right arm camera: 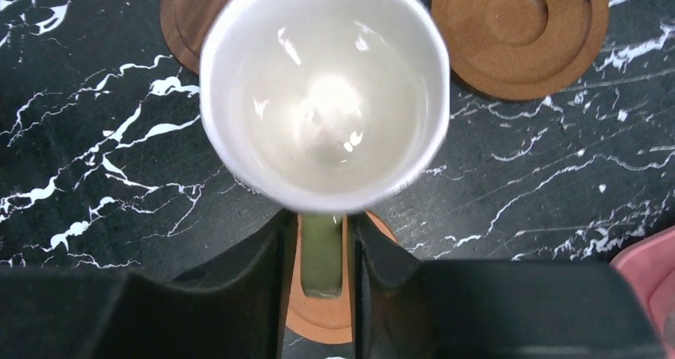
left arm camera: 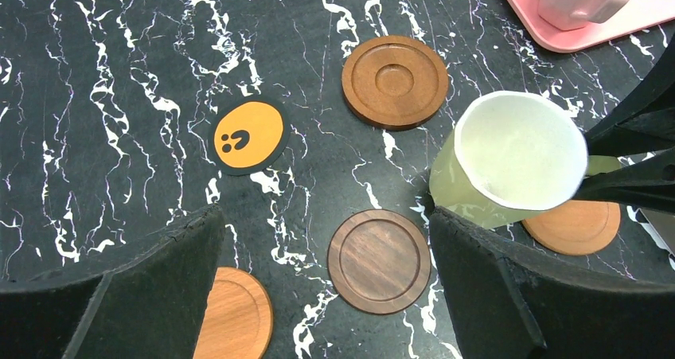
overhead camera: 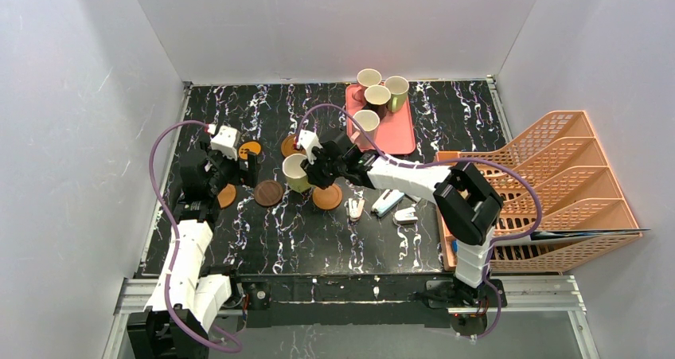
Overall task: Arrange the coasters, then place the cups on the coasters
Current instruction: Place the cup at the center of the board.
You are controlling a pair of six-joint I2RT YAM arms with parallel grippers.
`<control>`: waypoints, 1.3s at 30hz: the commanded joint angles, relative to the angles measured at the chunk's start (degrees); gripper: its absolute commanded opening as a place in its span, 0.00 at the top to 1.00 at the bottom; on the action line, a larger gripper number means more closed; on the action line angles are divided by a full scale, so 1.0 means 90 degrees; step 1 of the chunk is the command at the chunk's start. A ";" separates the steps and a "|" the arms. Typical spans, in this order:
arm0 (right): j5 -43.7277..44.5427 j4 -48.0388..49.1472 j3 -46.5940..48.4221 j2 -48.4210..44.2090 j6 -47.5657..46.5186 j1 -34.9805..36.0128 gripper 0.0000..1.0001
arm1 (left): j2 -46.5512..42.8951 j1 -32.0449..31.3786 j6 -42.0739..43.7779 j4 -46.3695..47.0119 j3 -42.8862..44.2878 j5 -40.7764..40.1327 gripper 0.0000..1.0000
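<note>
A yellow-green cup with a cream inside stands between a dark brown coaster and an orange coaster. Its base is hidden. My right gripper straddles the cup's handle, with thin gaps on both sides of it. My left gripper hangs wide open and empty behind and left of the dark coaster. Other coasters are a paw-print one, a brown one and a light one. Several cups sit on the pink tray.
The pink tray lies at the back right of the black marble table. An orange file rack fills the right side. Small white items lie just right of the orange coaster.
</note>
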 commanded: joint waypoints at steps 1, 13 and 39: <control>-0.0418 0.0499 0.0187 -0.0067 -0.0074 -0.0014 0.56 | -0.0075 0.0045 0.0041 0.0075 -0.0040 0.0054 0.02; -0.1341 -0.0505 0.0558 -0.0320 -0.0456 -0.0067 0.02 | -0.0035 0.0045 0.0051 0.0085 -0.0045 0.0066 0.02; -0.2677 -0.1989 0.1135 -0.0582 -0.1388 -0.0023 0.05 | 0.0088 0.0045 0.0031 0.0102 0.0009 0.0282 0.02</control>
